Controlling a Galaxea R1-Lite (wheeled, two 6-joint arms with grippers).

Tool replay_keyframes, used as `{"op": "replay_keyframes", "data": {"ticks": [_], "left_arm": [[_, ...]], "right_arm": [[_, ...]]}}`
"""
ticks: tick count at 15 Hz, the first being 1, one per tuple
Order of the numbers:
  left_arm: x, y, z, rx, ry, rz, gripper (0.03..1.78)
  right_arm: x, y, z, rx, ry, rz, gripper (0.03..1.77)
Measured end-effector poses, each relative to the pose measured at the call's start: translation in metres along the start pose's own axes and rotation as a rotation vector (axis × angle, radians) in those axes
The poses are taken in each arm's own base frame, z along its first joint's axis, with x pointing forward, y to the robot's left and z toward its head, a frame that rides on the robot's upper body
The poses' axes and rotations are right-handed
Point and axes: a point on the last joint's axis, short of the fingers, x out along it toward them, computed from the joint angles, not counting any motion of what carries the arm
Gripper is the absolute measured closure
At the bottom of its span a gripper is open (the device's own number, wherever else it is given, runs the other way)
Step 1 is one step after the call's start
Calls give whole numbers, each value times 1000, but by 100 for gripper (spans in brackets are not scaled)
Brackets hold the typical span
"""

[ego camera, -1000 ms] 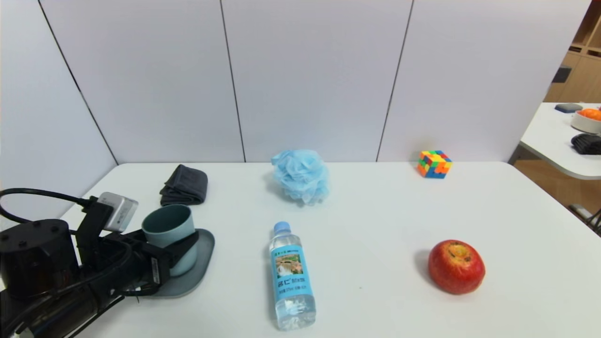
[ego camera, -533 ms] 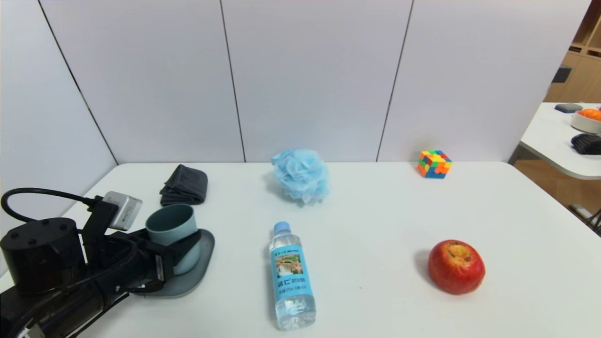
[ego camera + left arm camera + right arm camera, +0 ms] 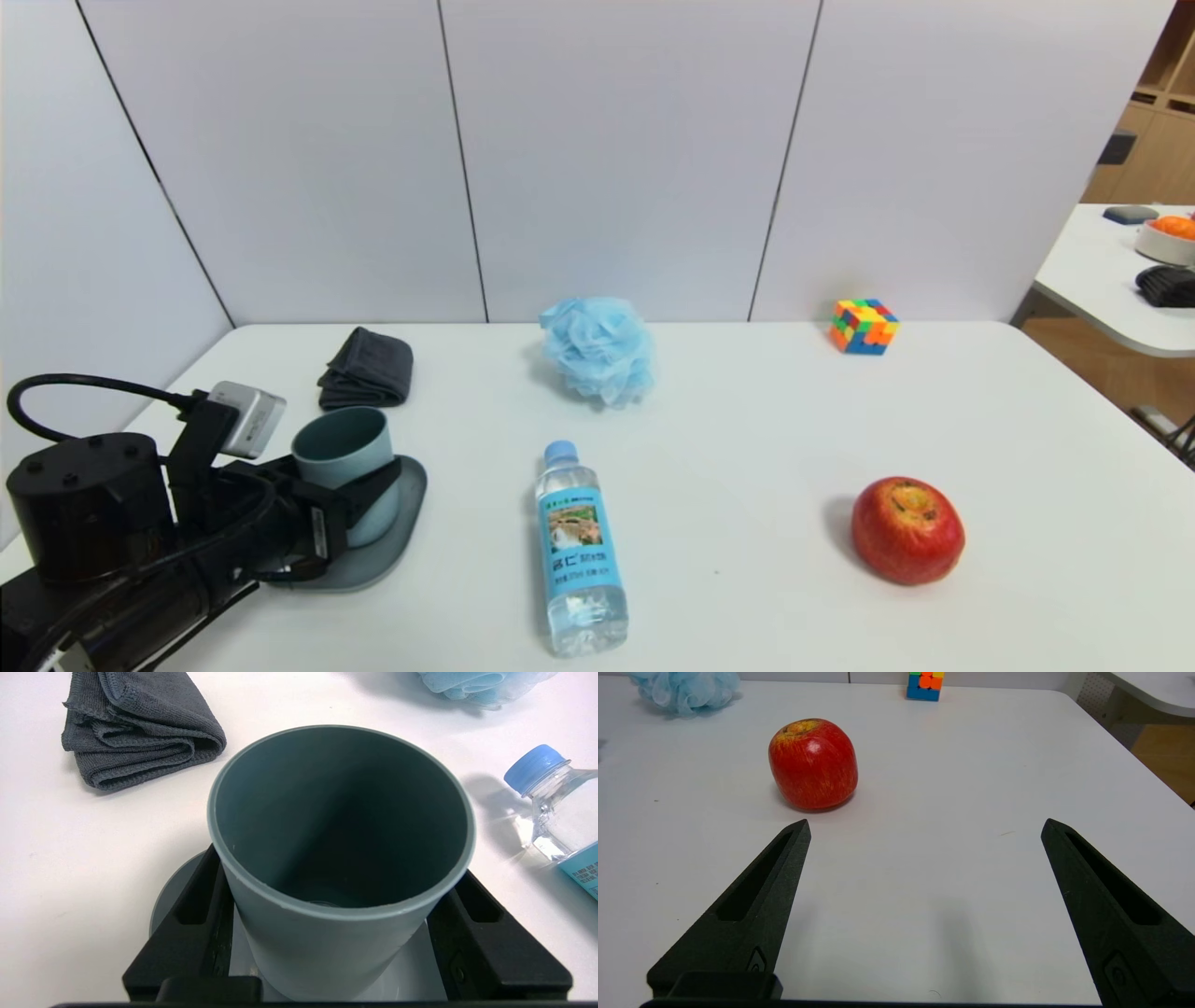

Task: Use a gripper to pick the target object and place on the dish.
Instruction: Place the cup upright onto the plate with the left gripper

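Note:
The blue-green cup [image 3: 341, 453] stands upright, low over the grey-blue dish [image 3: 403, 523] at the table's near left. I cannot tell whether its base touches the dish. My left gripper [image 3: 357, 499] is shut on the cup, one black finger [image 3: 201, 905] on each side of its wall [image 3: 322, 952]. In the left wrist view the dish [image 3: 161, 900] shows beneath the cup and fingers. My right gripper [image 3: 927, 823] hangs open over bare table near the apple, holding nothing; it is out of the head view.
A water bottle [image 3: 579, 551] lies just right of the dish. A folded grey cloth [image 3: 367, 367] sits behind the dish, and a blue bath pouf [image 3: 597, 350] at back centre. A red apple [image 3: 906, 530] and a colour cube [image 3: 864, 326] are on the right.
My left arm has shifted slightly forward and to the right, carrying the cup a little further over the dish. Nothing else moved.

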Motion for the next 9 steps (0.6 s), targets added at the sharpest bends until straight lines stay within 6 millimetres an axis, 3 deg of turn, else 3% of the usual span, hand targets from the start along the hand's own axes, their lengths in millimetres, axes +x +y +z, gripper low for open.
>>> {"op": "replay_keyframes", "data": {"ticks": [3, 9], "left_arm": [[-1, 0, 0, 0, -2, 0, 67], [-4, -1, 1, 1, -13, 0, 36]], "right_arm": [[0, 0, 0, 0, 0, 0, 9], [0, 0, 0, 0, 0, 0, 9]]}}
